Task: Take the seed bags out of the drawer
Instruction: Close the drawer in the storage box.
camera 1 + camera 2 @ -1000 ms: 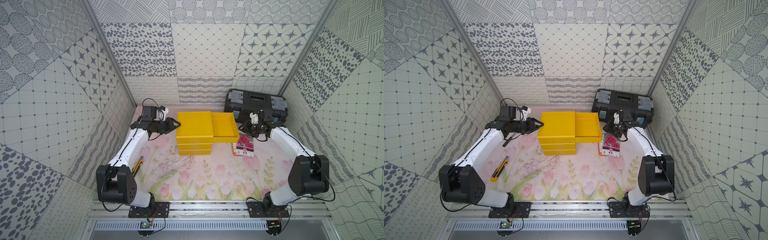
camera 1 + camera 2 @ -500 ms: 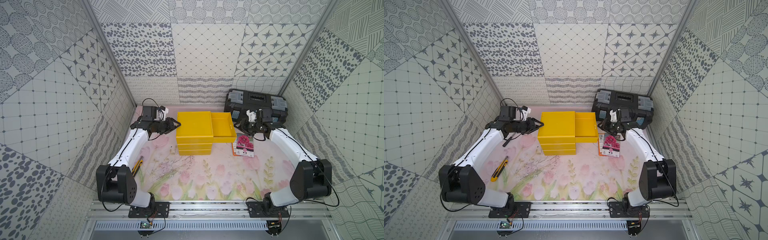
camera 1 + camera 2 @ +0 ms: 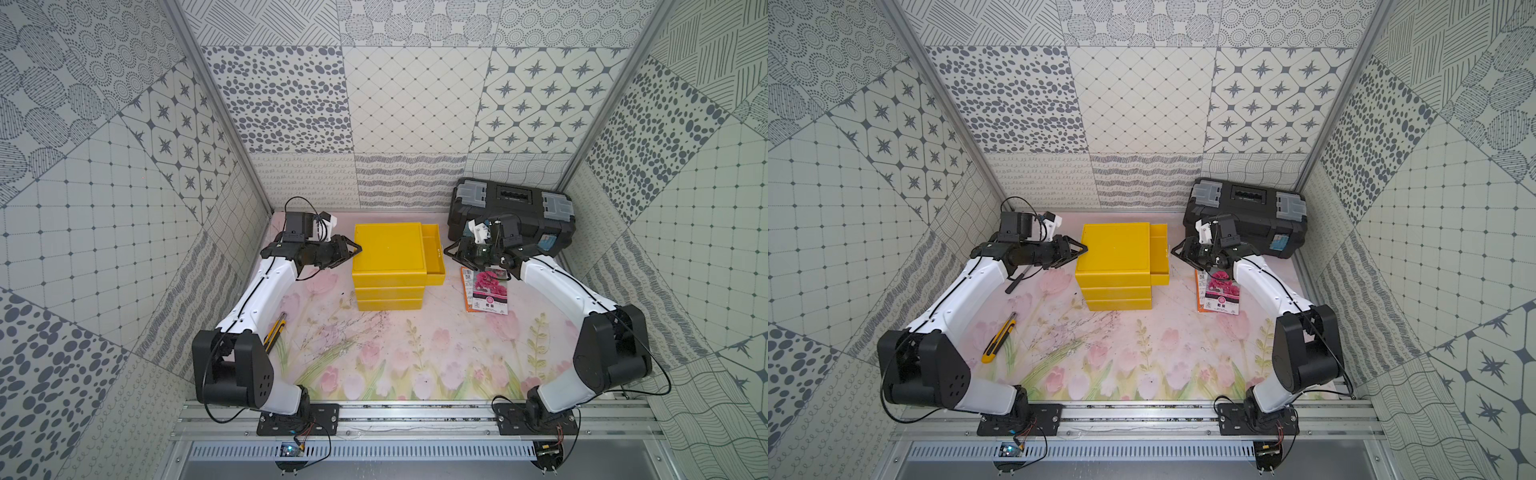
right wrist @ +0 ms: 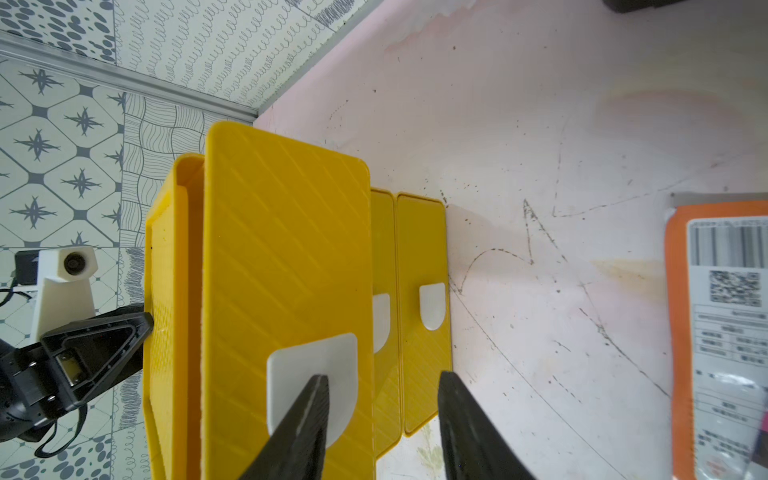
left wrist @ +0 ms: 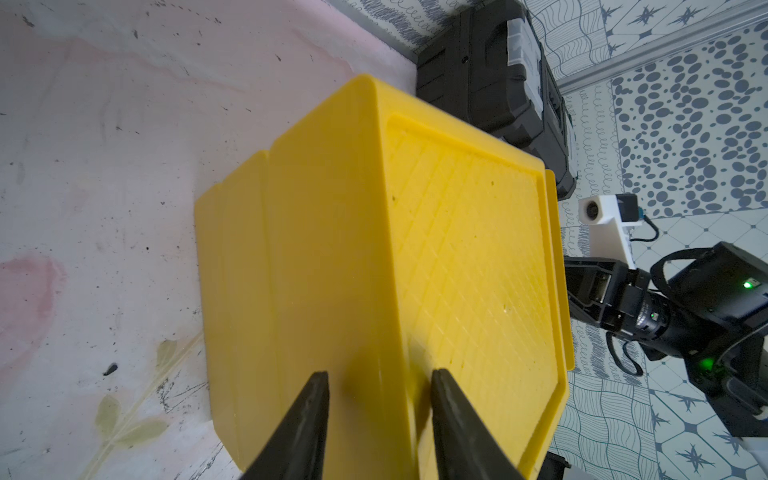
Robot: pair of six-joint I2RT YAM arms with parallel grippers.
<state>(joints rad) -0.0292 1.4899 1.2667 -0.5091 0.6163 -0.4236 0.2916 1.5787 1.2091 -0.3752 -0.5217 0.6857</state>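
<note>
Over the flowered mat (image 3: 374, 345), in both top views, the drawer (image 3: 434, 278) stands pulled out of the yellow cube (image 3: 388, 249) toward the right gripper (image 3: 453, 254). The seed bags (image 3: 486, 291) lie on the mat near the drawer, whose showing part looks bare. We judge that the drawer is due to be pushed shut. At the left wrist, the left gripper (image 5: 379, 374) shows fingers partly spread, pinching nothing, straddling the cube's upper edge; we would brace there so the cube cannot slide. At the right wrist, the fingers stand spread and empty before the drawer's white notch (image 4: 311, 357). We should keep pushing the front wall until the drawer is shut.
</note>
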